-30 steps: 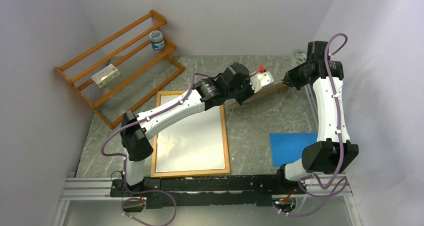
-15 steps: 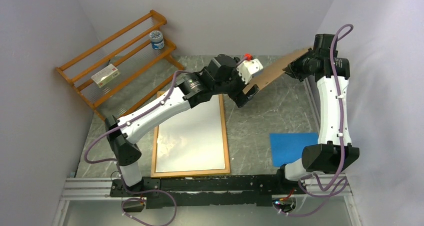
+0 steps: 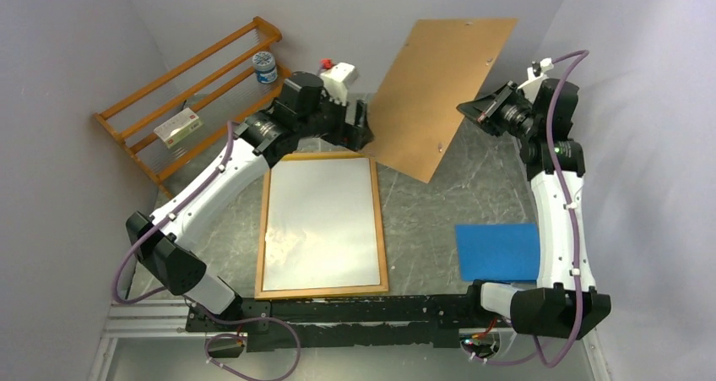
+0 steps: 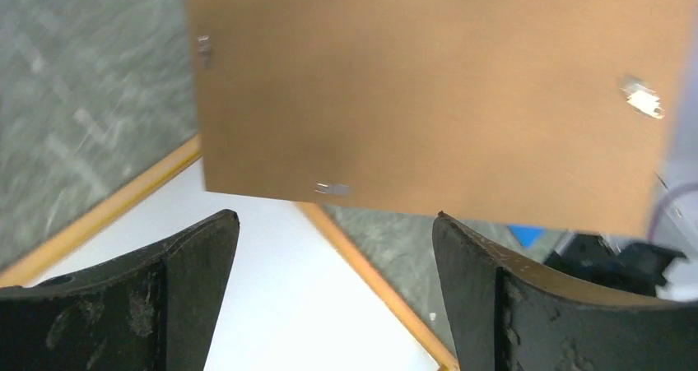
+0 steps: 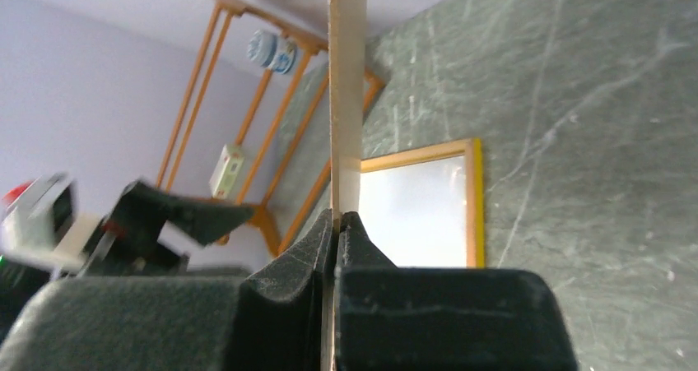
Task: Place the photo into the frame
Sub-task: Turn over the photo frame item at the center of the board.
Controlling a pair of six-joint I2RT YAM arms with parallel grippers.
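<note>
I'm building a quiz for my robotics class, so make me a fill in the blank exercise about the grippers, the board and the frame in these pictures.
1. The right gripper is shut on the edge of the ____ backing board, held above the table.
2. The left gripper, near the far end of the frame, has its jaws ____.
3. The frame lies ____ on the table.
4. The blue sheet lies near the ____ arm's base.
Missing words: brown, open, flat, right.
</note>
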